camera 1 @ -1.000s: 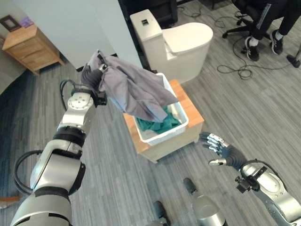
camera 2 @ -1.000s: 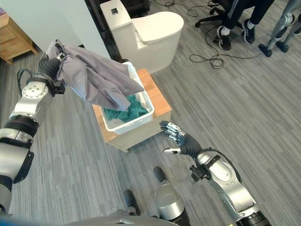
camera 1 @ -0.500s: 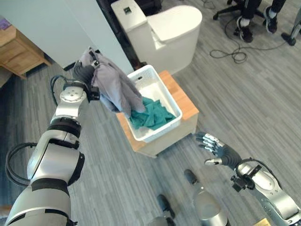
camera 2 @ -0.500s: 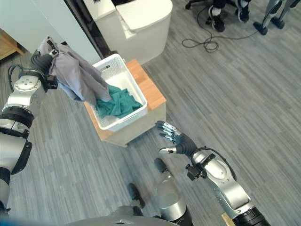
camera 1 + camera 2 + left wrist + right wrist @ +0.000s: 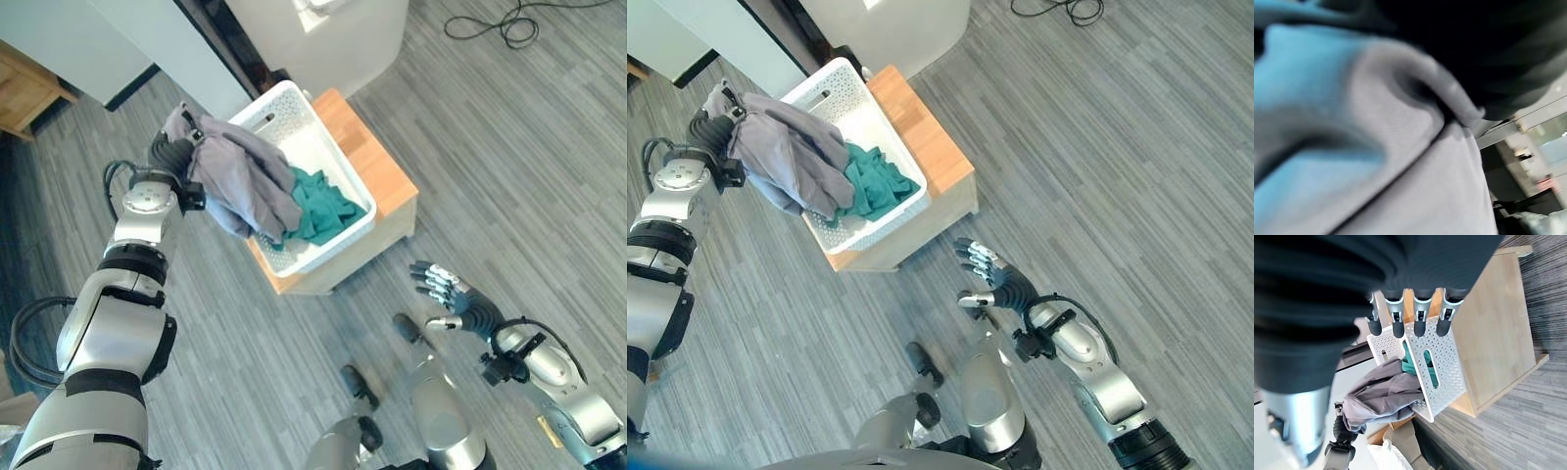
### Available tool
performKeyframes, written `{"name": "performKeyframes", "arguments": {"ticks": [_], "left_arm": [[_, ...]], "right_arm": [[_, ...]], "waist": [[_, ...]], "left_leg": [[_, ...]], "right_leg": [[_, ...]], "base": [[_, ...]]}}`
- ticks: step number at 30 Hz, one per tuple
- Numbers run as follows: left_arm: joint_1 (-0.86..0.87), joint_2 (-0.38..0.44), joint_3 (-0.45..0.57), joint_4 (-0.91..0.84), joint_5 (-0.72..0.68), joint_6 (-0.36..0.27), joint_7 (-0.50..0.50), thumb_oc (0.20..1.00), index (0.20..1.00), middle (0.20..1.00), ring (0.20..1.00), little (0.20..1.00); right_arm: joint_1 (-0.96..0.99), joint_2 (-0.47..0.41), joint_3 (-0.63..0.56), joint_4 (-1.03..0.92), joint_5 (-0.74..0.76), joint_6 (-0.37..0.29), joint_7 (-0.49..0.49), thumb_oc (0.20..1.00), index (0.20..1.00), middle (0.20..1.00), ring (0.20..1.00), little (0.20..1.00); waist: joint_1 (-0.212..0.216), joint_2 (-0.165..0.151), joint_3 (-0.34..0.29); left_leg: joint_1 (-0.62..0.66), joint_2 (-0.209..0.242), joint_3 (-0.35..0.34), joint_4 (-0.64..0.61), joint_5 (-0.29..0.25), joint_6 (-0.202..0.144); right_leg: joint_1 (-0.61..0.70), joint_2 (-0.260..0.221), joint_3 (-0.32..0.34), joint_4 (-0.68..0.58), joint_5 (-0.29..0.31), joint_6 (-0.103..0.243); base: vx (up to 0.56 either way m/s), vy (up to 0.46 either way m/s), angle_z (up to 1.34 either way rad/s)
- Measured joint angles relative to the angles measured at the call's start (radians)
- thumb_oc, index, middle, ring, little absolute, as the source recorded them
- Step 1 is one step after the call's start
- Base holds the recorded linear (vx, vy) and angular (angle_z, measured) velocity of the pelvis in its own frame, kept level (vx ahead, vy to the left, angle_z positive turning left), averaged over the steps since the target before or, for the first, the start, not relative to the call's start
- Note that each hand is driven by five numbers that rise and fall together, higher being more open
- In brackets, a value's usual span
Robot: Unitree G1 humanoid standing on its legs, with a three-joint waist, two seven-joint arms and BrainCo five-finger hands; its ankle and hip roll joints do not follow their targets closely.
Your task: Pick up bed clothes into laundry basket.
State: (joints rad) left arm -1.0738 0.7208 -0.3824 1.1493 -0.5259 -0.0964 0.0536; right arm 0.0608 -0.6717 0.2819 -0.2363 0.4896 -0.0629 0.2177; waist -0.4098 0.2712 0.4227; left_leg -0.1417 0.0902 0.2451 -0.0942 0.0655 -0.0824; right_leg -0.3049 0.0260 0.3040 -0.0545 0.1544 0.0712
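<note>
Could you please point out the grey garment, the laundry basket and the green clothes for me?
grey garment (image 5: 245, 181), left eye view, middle of the hanging cloth.
laundry basket (image 5: 323, 157), left eye view, bare inner wall.
green clothes (image 5: 323, 208), left eye view, centre of the pile.

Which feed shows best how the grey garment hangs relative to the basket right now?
The left eye view: the grey garment, clutched in the left hand, drapes over the white basket rim onto the green cloth. The right eye view matches it. The right wrist view shows it from the side; the left wrist view, close-up fabric.
</note>
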Motion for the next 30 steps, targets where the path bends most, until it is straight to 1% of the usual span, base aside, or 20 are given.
{"name": "performKeyframes", "arguments": {"ticks": [3, 6, 9, 13, 16, 20, 24, 25, 26, 27, 30], "left_arm": [[0.005, 0.0, -0.009, 0.001, 0.043, 0.001, -0.022, 0.2, 0.2, 0.2, 0.2, 0.2], [0.0, 0.001, -0.096, -0.013, 0.161, 0.001, -0.04, 0.2, 0.2, 0.2, 0.2, 0.2], [0.0, 0.0, -0.12, -0.043, 0.196, -0.004, -0.051, 0.2, 0.2, 0.2, 0.2, 0.2], [-0.013, -0.006, -0.202, -0.103, 0.229, -0.015, -0.058, 0.2, 0.2, 0.2, 0.2, 0.2], [-0.039, -0.047, -0.212, -0.117, 0.234, -0.025, -0.056, 0.2, 0.2, 0.2, 0.2, 0.2], [-0.09, -0.132, -0.263, -0.135, 0.235, -0.026, -0.048, 0.2, 0.2, 0.2, 0.2, 0.2], [-0.098, -0.159, -0.278, -0.127, 0.239, -0.026, -0.047, 0.2, 0.2, 0.2, 0.2, 0.2], [-0.098, -0.161, -0.276, -0.116, 0.238, -0.025, -0.046, 0.655, 0.655, 0.655, 0.655, 0.655], [-0.098, -0.161, -0.275, -0.105, 0.238, -0.025, -0.046, 0.956, 0.956, 0.956, 0.956, 0.956], [-0.099, -0.168, -0.259, -0.077, 0.238, -0.025, -0.046, 1.0, 1.0, 1.0, 1.0, 1.0], [-0.093, -0.168, -0.206, -0.022, 0.236, -0.002, -0.042, 1.0, 1.0, 1.0, 1.0, 1.0]], "right_arm": [[0.0, -0.001, -0.002, 0.0, 0.0, -0.003, -0.006, 1.0, 1.0, 1.0, 1.0, 1.0], [0.0, -0.012, -0.001, 0.0, -0.001, -0.006, -0.011, 1.0, 1.0, 1.0, 1.0, 1.0], [0.003, -0.019, -0.01, 0.001, -0.001, -0.011, -0.013, 1.0, 1.0, 1.0, 1.0, 1.0], [0.003, -0.019, -0.008, 0.0, -0.003, -0.019, -0.013, 1.0, 1.0, 1.0, 1.0, 1.0], [0.003, -0.018, -0.005, 0.0, -0.01, -0.035, -0.014, 1.0, 1.0, 1.0, 1.0, 1.0], [0.006, -0.018, 0.0, 0.0, -0.011, -0.038, -0.015, 1.0, 1.0, 1.0, 1.0, 1.0], [0.013, -0.018, 0.0, 0.0, -0.014, -0.038, -0.017, 1.0, 1.0, 1.0, 1.0, 1.0], [0.016, -0.018, -0.001, 0.0, -0.02, -0.038, -0.018, 1.0, 1.0, 1.0, 1.0, 1.0], [0.02, -0.018, -0.002, 0.0, -0.021, -0.038, -0.019, 1.0, 1.0, 1.0, 1.0, 1.0], [0.024, -0.018, -0.002, 0.002, -0.021, -0.038, -0.021, 1.0, 1.0, 1.0, 1.0, 1.0], [0.027, -0.018, -0.005, 0.012, -0.024, -0.037, -0.028, 1.0, 1.0, 1.0, 1.0, 1.0]], "waist": [[0.0, 0.006, 0.007], [-0.007, 0.014, 0.013], [-0.012, 0.014, 0.013], [-0.028, 0.014, 0.013], [-0.029, 0.015, 0.013], [-0.031, 0.015, 0.013], [-0.049, 0.015, 0.013], [-0.055, 0.016, 0.012], [-0.055, 0.016, 0.012], [-0.055, 0.018, 0.011], [-0.054, 0.019, 0.01]], "left_leg": [[-0.004, -0.001, 0.014, 0.0, 0.0, 0.0], [-0.004, -0.003, 0.016, -0.002, -0.002, -0.002], [-0.01, -0.006, 0.018, -0.005, -0.002, -0.003], [-0.011, -0.012, 0.018, -0.005, -0.002, -0.003], [-0.011, -0.017, 0.017, -0.005, -0.002, -0.003], [-0.012, -0.026, 0.018, -0.005, -0.002, -0.002], [-0.012, -0.03, 0.022, -0.005, -0.003, -0.002], [-0.011, -0.029, 0.024, -0.005, -0.002, -0.002], [-0.011, -0.03, 0.025, -0.005, -0.002, -0.002], [-0.01, -0.029, 0.028, -0.004, -0.002, -0.002], [-0.007, -0.028, 0.035, 0.0, 0.0, 0.0]], "right_leg": [[-0.009, 0.0, 0.007, 0.004, -0.001, 0.001], [-0.012, -0.001, 0.011, 0.006, -0.002, 0.002], [-0.025, -0.003, 0.016, 0.014, -0.002, 0.004], [-0.026, -0.008, 0.016, 0.017, -0.004, 0.006], [-0.027, -0.014, 0.017, 0.019, -0.005, 0.01], [-0.029, -0.023, 0.02, 0.022, -0.006, 0.017], [-0.034, -0.026, 0.029, 0.023, -0.004, 0.022], [-0.035, -0.025, 0.03, 0.025, -0.004, 0.023], [-0.036, -0.025, 0.032, 0.025, -0.004, 0.023], [-0.037, -0.024, 0.032, 0.026, -0.003, 0.023], [-0.04, -0.019, 0.034, 0.035, -0.003, 0.023]], "base": [[0.01, 0.033, -0.06], [0.0, 0.002, -0.01], [0.0, 0.022, -0.05], [0.0, 0.0, 0.0], [0.0, 0.0, 0.0], [0.01, 0.0, 0.0], [0.02, 0.004, -0.07], [0.02, 0.0, -0.04], [0.02, 0.008, -0.06], [0.01, -0.003, -0.07], [0.01, -0.011, -0.04]]}}
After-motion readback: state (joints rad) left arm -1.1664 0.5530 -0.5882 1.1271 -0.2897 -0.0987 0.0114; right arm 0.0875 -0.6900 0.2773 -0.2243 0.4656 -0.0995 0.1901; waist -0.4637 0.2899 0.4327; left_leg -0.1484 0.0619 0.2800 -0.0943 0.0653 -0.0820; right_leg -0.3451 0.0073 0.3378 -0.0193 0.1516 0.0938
